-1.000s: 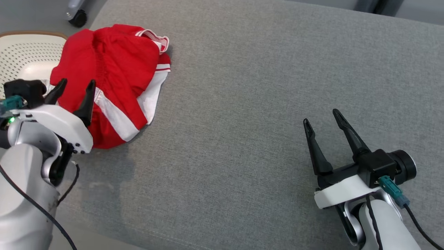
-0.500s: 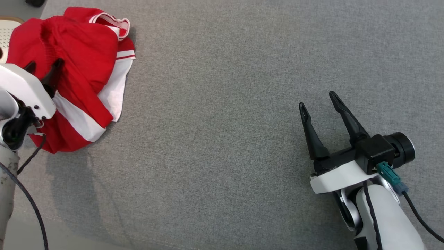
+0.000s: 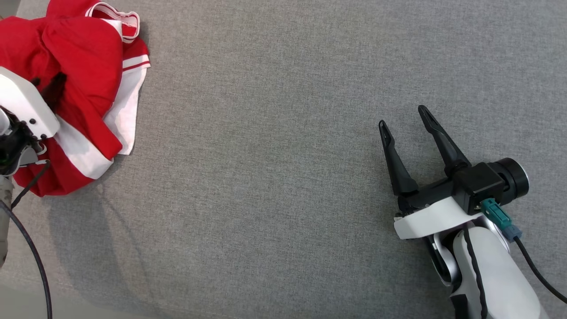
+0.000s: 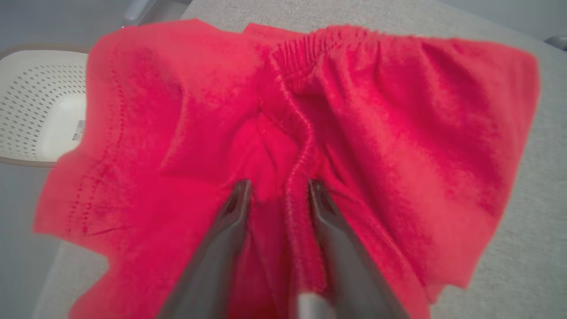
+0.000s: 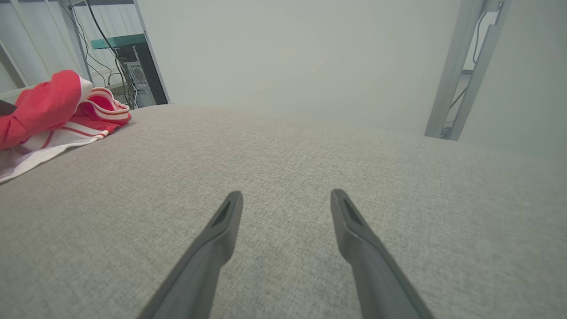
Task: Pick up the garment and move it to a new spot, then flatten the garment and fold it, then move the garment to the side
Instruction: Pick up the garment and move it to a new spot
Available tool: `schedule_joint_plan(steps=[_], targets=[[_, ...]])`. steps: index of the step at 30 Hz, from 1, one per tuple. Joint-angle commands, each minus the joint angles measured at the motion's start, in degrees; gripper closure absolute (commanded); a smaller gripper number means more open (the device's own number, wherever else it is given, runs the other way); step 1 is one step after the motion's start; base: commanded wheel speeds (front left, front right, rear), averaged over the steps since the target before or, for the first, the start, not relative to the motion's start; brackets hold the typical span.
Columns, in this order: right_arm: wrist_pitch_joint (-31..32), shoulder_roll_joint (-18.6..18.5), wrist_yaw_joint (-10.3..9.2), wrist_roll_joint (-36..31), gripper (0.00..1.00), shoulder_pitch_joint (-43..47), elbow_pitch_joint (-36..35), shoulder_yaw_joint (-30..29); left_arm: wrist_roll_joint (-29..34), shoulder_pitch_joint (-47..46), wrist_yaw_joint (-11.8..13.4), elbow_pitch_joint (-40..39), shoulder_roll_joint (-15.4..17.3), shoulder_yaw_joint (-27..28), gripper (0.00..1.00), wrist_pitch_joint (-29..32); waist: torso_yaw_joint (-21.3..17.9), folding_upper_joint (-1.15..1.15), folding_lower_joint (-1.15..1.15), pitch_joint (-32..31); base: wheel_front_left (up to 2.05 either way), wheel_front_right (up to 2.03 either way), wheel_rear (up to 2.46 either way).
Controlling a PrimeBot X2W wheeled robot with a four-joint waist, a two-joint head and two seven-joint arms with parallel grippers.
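One red-and-white garment is counted. One grey upholstered surface is counted under it. Two grippers are seen: one left gripper and one right gripper. Two long dark fingers are counted on each, which makes four in all. One cream perforated basket is counted in the left wrist view.

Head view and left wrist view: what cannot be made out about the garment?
- Left wrist view: whether the left claw grips the crumpled red-and-white cloth garment; the picture is blurred and cloth bunches around its tips.
- Head view: the garment's left part, cut by the edge and covered by the white wrist housing.
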Motion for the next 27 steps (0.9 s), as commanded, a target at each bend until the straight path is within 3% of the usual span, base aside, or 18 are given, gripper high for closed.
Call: schedule_joint_plan(steps=[1,12,27], targets=[[0.0,-0.4,0.07,0.3,0.00,-0.5,0.2,-0.1,-0.8,-0.7,0.0,0.3,-0.3,-0.6,1.00,0.5,0.0,0.00,0.00,-0.1,0.00,0.00,0.00],[0.0,-0.4,0.07,2.6,0.00,0.2,1.0,0.2,-4.7,-0.5,0.0,1.2,0.7,-2.4,1.00,-3.9,0.2,0.00,0.00,-3.5,0.00,0.00,0.00],[0.0,-0.4,0.08,4.9,0.00,3.3,2.2,0.5,-6.3,0.2,0.0,0.1,0.7,-2.2,1.00,-19.3,1.2,0.00,0.00,-12.1,0.00,0.00,0.00]])
